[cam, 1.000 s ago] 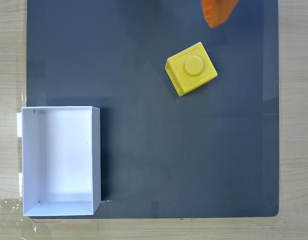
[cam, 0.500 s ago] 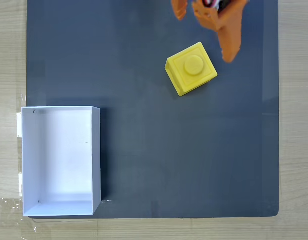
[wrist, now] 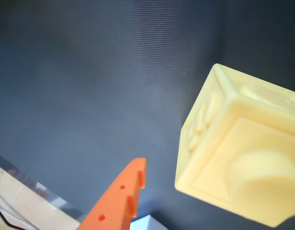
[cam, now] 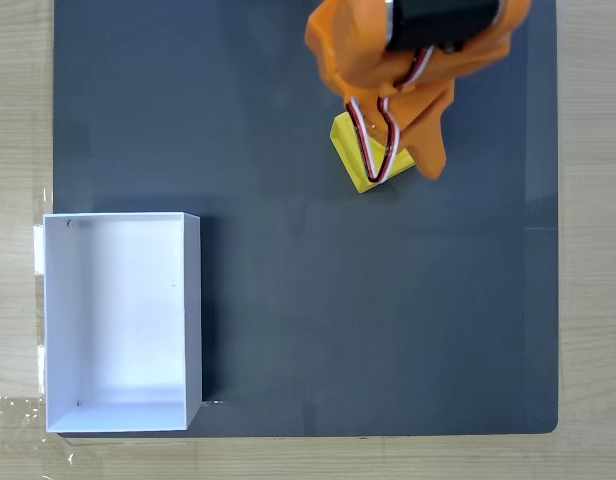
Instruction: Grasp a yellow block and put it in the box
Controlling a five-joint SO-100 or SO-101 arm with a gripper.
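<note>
Fixed view, item one: dark grey mat [cam: 288,300], covering most of a pale wooden table [cam: 593,250]. Item two: the box [cam: 121,322], white, open-topped, sitting at 8 o'clock on the mat's edge. Item three: orange gripper [cam: 403,150], entering from 12 o'clock, red and white wires looped below it, poised over the yellow block [cam: 360,160]; only the block's 7 o'clock corner shows. Block well apart from box. Wrist view: one orange fingertip [wrist: 123,201] beside the block [wrist: 238,167], not touching it. Jaw opening: wide.
</note>
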